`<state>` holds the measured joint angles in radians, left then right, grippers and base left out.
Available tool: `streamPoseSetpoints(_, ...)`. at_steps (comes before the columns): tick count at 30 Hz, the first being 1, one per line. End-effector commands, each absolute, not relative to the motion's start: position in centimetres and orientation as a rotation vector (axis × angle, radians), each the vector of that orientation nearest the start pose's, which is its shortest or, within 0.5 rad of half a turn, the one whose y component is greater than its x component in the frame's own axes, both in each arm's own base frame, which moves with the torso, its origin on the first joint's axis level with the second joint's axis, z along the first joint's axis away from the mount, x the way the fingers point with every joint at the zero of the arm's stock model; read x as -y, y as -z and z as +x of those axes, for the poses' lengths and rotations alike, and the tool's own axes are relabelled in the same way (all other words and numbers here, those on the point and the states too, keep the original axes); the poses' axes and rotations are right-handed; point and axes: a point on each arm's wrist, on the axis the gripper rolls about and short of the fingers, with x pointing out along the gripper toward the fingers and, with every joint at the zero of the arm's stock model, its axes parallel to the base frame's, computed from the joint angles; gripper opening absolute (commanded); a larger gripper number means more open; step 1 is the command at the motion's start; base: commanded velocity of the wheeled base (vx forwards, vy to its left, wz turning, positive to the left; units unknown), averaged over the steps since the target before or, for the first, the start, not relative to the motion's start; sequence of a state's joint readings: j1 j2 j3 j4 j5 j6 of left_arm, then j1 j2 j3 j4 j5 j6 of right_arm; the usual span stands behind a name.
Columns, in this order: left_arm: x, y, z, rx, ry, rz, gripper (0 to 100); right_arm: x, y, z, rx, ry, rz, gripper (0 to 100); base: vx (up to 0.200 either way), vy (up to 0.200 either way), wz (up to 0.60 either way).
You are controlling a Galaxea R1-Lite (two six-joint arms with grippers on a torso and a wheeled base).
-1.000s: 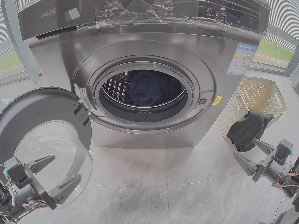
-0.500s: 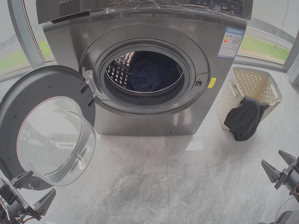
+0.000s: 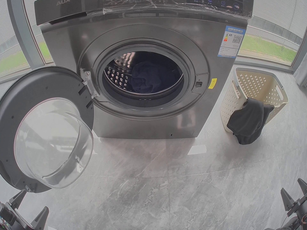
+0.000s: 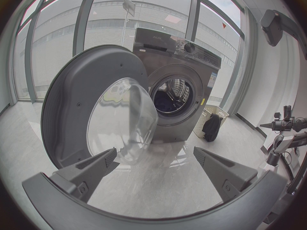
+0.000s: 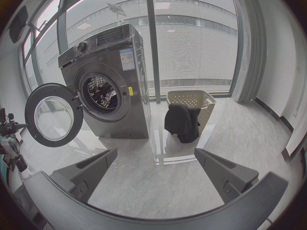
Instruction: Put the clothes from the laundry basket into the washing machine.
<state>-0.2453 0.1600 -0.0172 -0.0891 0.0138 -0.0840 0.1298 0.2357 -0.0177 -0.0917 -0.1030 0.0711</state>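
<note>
**Step in hand.** Judged as between transfers. One garment is loaded, one waits at the basket, and neither arm carries anything. The next move calls for the right gripper to close the gap to the hanging garment and take a bunched fold at the rim. It must then carry the garment across to the drum opening, clear of the open door.

**End effectors.** The right gripper (image 5: 155,152) stands with jaws spread wide, empty, touching nothing. The left gripper (image 4: 154,151) is likewise spread wide and empty, held low above the floor (image 3: 179,182).

**Task items.** The black garment (image 3: 248,122) lies ahead of the right gripper, well apart from it. It is draped over the near rim of the laundry basket (image 3: 255,70) and hangs down the basket's outer wall. The basket stands just beside the washing machine (image 3: 144,29). A dark load (image 3: 147,77) sits in the drum, ahead of both grippers.

**Obstruction.** The machine door (image 3: 32,90) is swung fully open, just ahead of the left gripper.
</note>
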Motion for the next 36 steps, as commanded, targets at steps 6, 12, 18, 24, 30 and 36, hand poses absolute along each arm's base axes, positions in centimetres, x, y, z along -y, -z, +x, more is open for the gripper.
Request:
streamPoseSetpoints(6,-0.08,-8.38,-1.55,-0.029,0.086,-0.070,100,0.09,-8.17,-2.21,0.040,0.070,0.045,100,0.000,-0.067,0.00)
streamPoseSetpoints(12,-0.26,-8.27,-1.55,-0.039,0.015,0.049,100,0.04,-7.76,-2.25,0.016,0.044,0.040,100,0.000,0.000,0.00)
streamPoseSetpoints(18,-0.04,-7.64,-1.73,-0.106,0.070,0.000,100,-0.05,-7.62,-2.24,0.002,0.003,-0.008,100,0.000,0.000,0.00)
streamPoseSetpoints(24,0.04,-7.55,-2.27,-0.006,0.021,0.006,100,-0.04,-7.62,-2.24,0.002,0.008,-0.006,100,0.000,0.000,0.00)
streamPoseSetpoints(30,0.05,-7.58,-2.28,-0.006,0.025,0.014,100,-0.04,-7.62,-2.24,0.002,0.006,-0.008,100,0.000,0.000,0.00)
streamPoseSetpoints(36,0.05,-7.58,-2.28,-0.006,0.025,0.012,100,-0.04,-7.62,-2.24,0.002,0.006,-0.008,100,0.000,-0.133,0.00)
